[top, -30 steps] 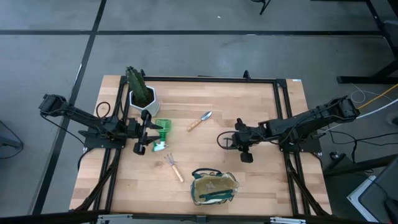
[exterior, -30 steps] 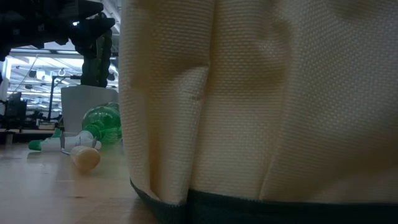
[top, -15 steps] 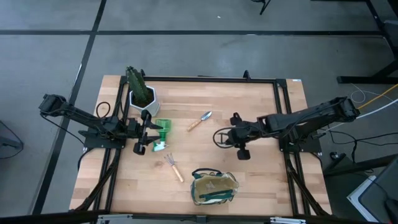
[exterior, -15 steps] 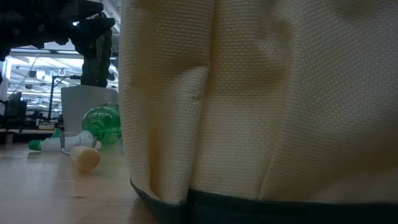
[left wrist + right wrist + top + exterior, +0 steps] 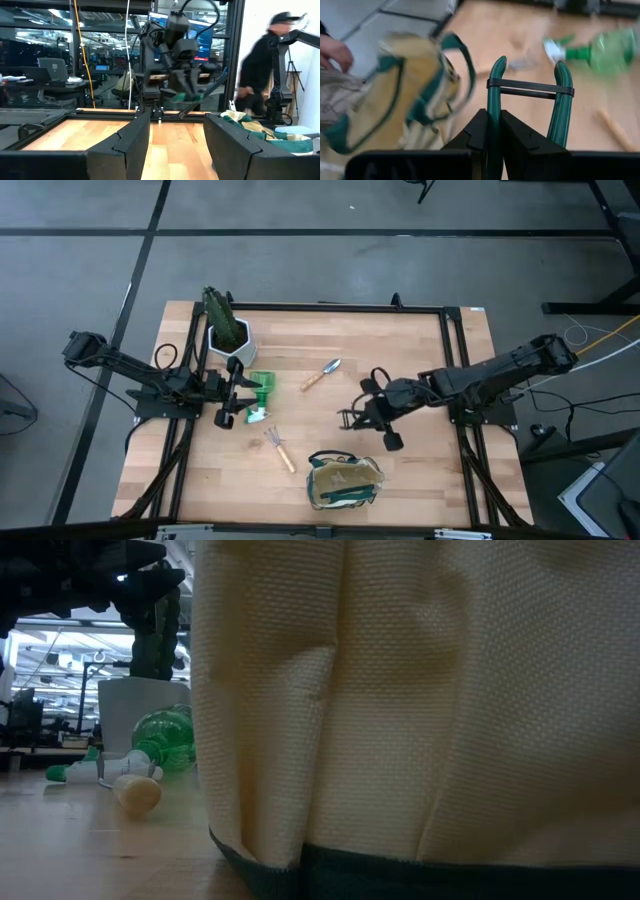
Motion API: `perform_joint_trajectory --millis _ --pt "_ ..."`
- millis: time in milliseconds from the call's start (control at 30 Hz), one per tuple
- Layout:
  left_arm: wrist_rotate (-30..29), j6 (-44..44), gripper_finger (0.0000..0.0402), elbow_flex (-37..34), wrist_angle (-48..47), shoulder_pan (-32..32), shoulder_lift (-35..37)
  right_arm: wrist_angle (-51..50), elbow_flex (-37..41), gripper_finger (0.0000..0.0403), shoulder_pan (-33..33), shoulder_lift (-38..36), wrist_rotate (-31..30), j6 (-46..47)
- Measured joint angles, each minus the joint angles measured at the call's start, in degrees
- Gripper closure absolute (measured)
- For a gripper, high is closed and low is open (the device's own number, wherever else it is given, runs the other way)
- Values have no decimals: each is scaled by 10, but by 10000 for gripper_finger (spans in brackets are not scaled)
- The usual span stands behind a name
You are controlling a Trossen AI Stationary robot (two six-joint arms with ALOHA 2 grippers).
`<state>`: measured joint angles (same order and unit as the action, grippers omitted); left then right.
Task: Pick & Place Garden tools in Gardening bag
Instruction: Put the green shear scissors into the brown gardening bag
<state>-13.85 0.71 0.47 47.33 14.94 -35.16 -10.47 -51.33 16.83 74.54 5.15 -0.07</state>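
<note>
Gripping green-handled shears (image 5: 530, 95), right claw (image 5: 362, 418) near bag (image 5: 344, 480), left claw (image 5: 236, 393) open.

Bag (image 5: 345, 480) at table (image 5: 420, 350) front edge, rake (image 5: 280, 449) left, trowel (image 5: 322, 373) behind.

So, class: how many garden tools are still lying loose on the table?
3: the trowel mid-table, the rake left of the bag, the green-and-white item beside the left gripper. The right gripper holds the shears. Any already bagged would be hidden.
</note>
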Motion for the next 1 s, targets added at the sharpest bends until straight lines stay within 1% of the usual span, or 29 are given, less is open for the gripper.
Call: perform_joint_trajectory --millis 400,767,933,1000 --pt "0 0 219 0 0 0 0 194 0 361 82 9 0 -4" --pt "0 0 219 0 0 0 0 379 0 361 142 84 0 -4" --pt "0 0 219 0 0 0 0 448 0 361 166 121 0 -3" --pt "0 0 219 0 0 0 0 474 0 361 173 139 -12 9"
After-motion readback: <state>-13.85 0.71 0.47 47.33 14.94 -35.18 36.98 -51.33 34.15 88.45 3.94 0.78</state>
